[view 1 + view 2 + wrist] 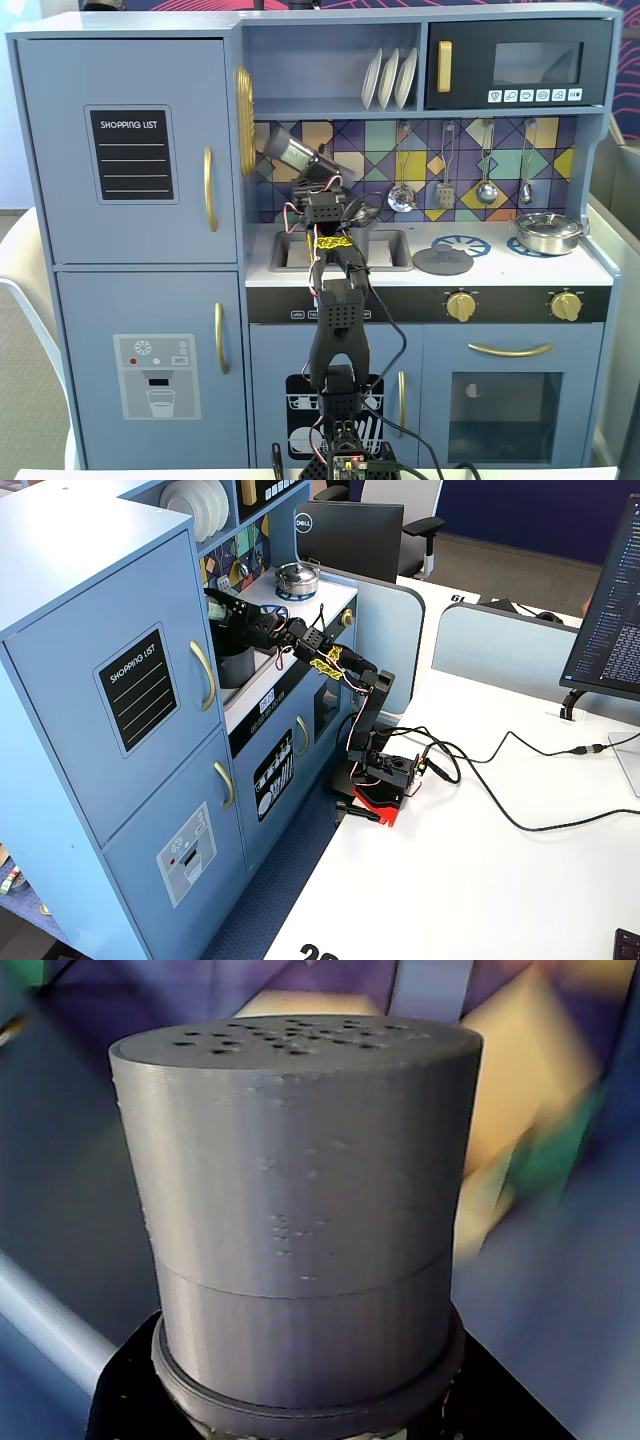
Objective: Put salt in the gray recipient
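Note:
My gripper (303,160) is shut on the salt (288,151), a gray cylindrical shaker. I hold it tilted, cap up and to the left, above the left end of the sink (385,250). In the wrist view the salt (300,1190) fills the frame, its perforated cap on top. The black gripper (305,1405) clasps its base. In a fixed view from the side, the gray recipient (237,665) is a dark cylinder standing right under my gripper (222,608). In the front fixed view my arm hides it.
A flat gray lid (443,262) lies on the counter right of the sink. A shiny silver pan (547,232) sits on the far right burner. Utensils (486,190) hang on the back wall. The cabinet side wall stands close to the left of the salt.

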You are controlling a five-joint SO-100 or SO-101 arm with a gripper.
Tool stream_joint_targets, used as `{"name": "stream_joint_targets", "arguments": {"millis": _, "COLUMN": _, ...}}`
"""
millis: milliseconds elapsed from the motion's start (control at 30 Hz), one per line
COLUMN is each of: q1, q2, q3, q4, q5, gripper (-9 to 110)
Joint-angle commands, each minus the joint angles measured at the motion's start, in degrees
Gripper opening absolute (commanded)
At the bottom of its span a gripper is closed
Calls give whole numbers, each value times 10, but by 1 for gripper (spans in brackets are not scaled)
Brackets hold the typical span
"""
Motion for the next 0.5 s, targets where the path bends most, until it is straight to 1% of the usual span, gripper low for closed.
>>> {"name": "stream_joint_targets", "arguments": {"millis": 0, "q1": 107, "q2": 36, "q3": -62, "q4": 51, "q5": -202, "gripper": 0}}
{"name": "stream_joint_targets", "arguments": {"millis": 100, "q1": 219, "q2": 18, "q3": -82, "q4": 59, "q5": -349, "gripper": 0}}
{"name": "stream_joint_targets", "arguments": {"millis": 167, "q1": 292, "q2": -6, "q3": -108, "q4": 49, "q5": -487, "gripper": 0}}
{"name": "stream_joint_targets", "arguments": {"millis": 200, "q1": 327, "q2": -16, "q3": -118, "q4": 25, "q5": -571, "gripper": 0}}
{"name": "stream_joint_targets", "arguments": {"millis": 267, "q1": 386, "q2": -36, "q3": -133, "q4": -70, "q5": -722, "gripper": 0}}
{"name": "stream_joint_targets", "arguments": {"millis": 333, "q1": 426, "q2": -72, "q3": -178, "q4": -147, "q5": -875, "gripper": 0}}
{"name": "stream_joint_targets", "arguments": {"millis": 367, "q1": 437, "q2": -95, "q3": -209, "q4": -169, "q5": -935, "gripper": 0}}
{"name": "stream_joint_targets", "arguments": {"millis": 433, "q1": 450, "q2": -134, "q3": -260, "q4": -192, "q5": -1033, "gripper": 0}}
{"name": "stream_joint_targets", "arguments": {"millis": 467, "q1": 456, "q2": -145, "q3": -272, "q4": -185, "q5": -1100, "gripper": 0}}
